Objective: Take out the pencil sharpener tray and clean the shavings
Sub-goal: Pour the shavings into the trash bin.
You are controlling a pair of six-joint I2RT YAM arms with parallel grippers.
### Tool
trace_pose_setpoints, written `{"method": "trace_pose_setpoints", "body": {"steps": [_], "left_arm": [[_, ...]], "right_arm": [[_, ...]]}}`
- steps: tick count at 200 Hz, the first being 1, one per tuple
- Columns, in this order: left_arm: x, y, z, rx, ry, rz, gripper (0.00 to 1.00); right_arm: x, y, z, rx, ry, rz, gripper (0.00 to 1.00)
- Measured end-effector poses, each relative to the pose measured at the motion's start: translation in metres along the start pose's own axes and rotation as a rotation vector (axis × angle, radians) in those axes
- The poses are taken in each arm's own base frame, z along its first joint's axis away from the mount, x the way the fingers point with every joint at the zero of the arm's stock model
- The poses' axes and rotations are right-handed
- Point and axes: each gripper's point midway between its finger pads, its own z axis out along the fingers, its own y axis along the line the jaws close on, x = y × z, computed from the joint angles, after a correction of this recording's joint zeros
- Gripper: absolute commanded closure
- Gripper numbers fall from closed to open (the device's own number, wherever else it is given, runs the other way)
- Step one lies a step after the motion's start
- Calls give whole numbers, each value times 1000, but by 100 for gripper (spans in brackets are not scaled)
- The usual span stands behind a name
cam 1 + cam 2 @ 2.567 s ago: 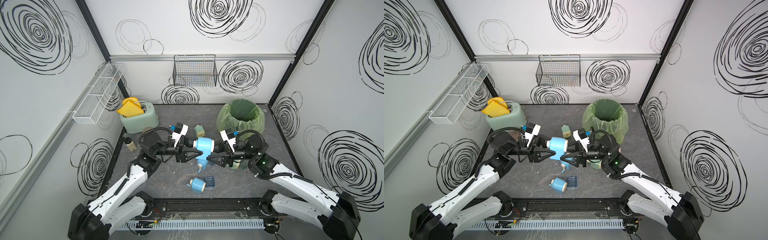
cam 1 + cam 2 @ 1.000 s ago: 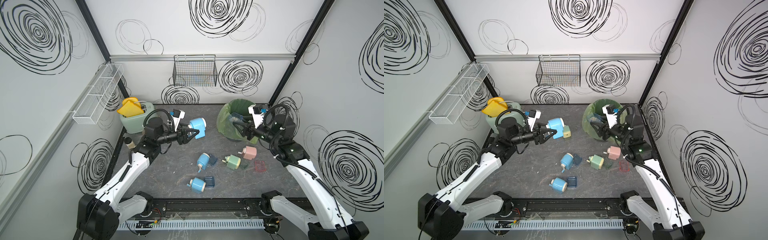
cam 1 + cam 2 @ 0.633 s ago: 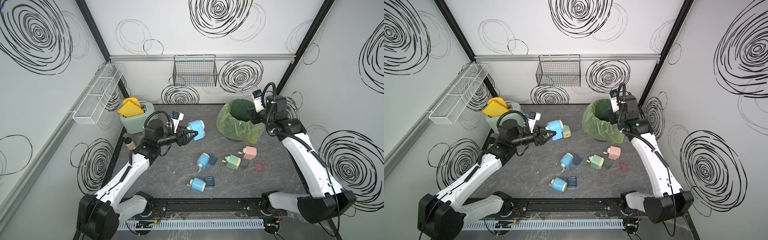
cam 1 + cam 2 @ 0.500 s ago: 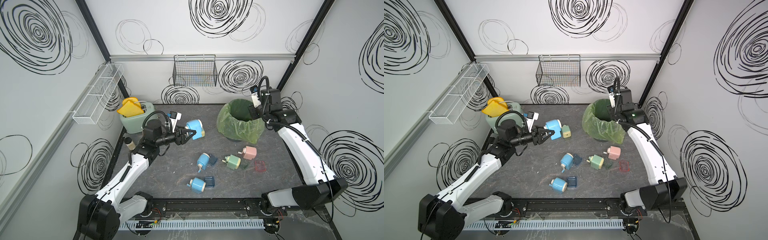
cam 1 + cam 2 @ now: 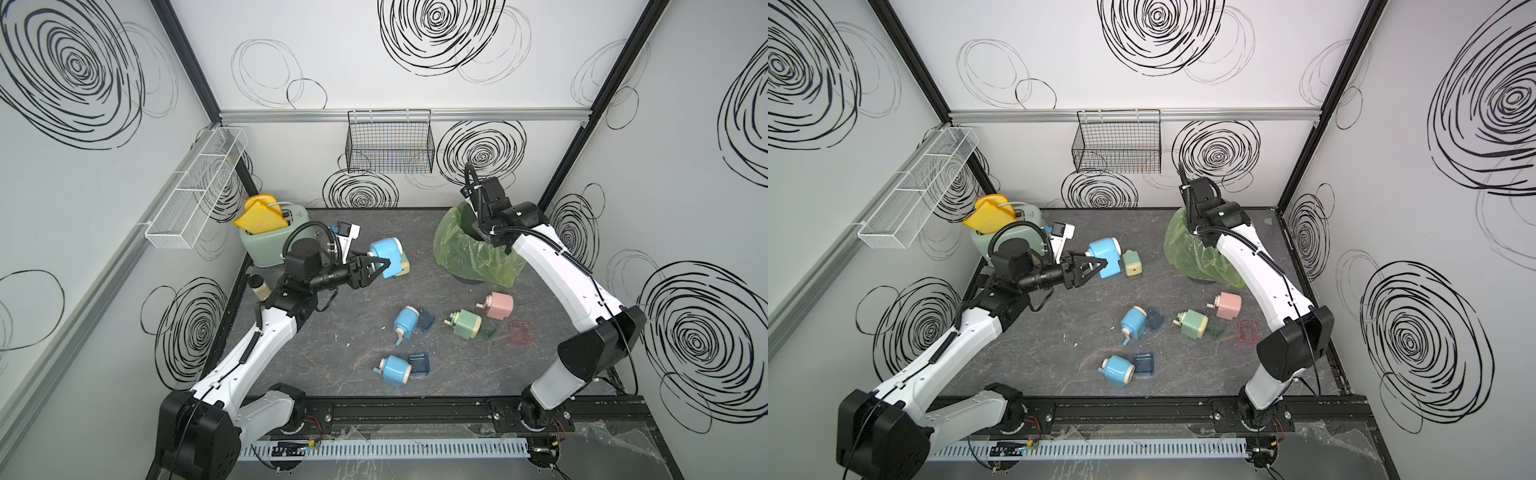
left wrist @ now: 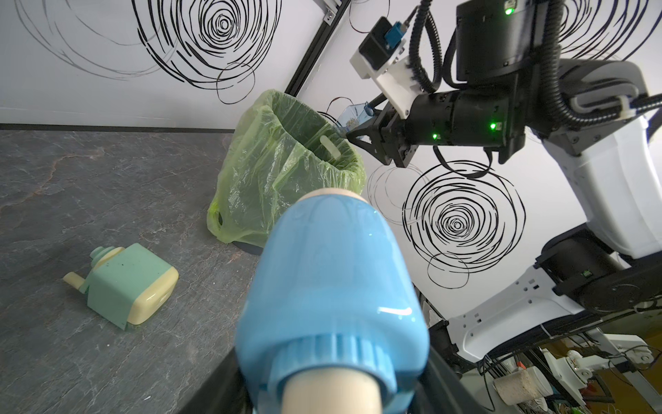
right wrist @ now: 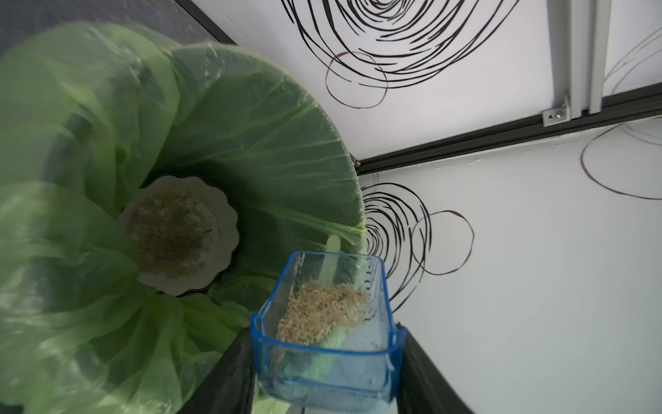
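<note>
- Right tool [image 7: 324, 380] is clamping the blue shavings tray [image 7: 322, 369] by its side walls and holding it at the far right, level, at the rim of the green-bagged bin [image 7: 258, 118].
- Left tool [image 5: 376, 266] is gripping the blue pencil sharpener [image 5: 386, 251] by its body, holding it off the table [image 5: 353, 365] at the far left-centre.
- Shavings [image 7: 322, 308] are lying heaped in the tray, so the tipping seems to be the step in hand.
- Risk: the tray looks to be straddling the rim rather than sitting fully over the opening, so a roll toward the wall side would be scattering shavings outside the bag. The slick plastic walls could also be sliding in the jaws as the wrist is turning.
- Only the right wrist view is showing the heap and an older pile lying deep in the bin. In both top views the right arm is hiding the tray. The left wrist view is showing it from the side.
</note>
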Motion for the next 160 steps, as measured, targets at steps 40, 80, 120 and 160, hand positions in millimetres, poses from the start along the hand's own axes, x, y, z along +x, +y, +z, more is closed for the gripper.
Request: {"method": "trace_pose_setpoints", "body": {"steps": [40,80,120,160], "left_arm": [[-1,1,-1,-2,-2,-7,61],[-2,3,-3,-3,-5,-21,61],[-3,2,-3,4,-11,-14,61],[-4,1,-3,8,-14,-13,62]], "right_arm": [[12,11,4,78,45,-205,54],[14,7,-9,133,-2,-337,53],[14,-4,-18,167,-38,-407,53],[20,2,-17,165,-49,-534,60]]}}
